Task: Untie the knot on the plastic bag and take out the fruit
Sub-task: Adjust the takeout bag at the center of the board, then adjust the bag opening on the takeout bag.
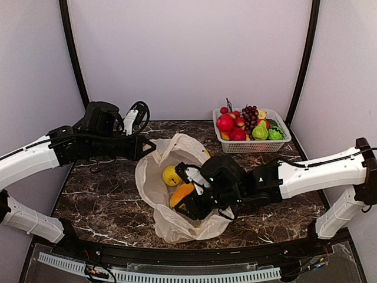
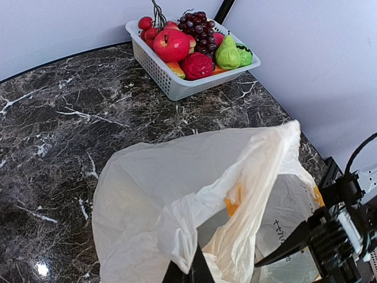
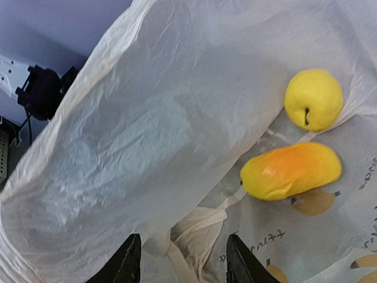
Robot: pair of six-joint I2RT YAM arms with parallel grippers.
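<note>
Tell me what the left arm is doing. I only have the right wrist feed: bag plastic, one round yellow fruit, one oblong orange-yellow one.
Observer: The left pincer is shut on the far-left rim of the thin cream plastic bag, holding its mouth up.
Operator: Where does my pincer sit over the bag?
Observer: In the top view the right pincer, fingers apart, is inside the open mouth, beside the orange-yellow oblong fruit.
Operator: Any fruit outside the bag?
Observer: Yes. A white mesh plastic basket at the far right of the dark marble table holds red, purple and green fruit.
</note>
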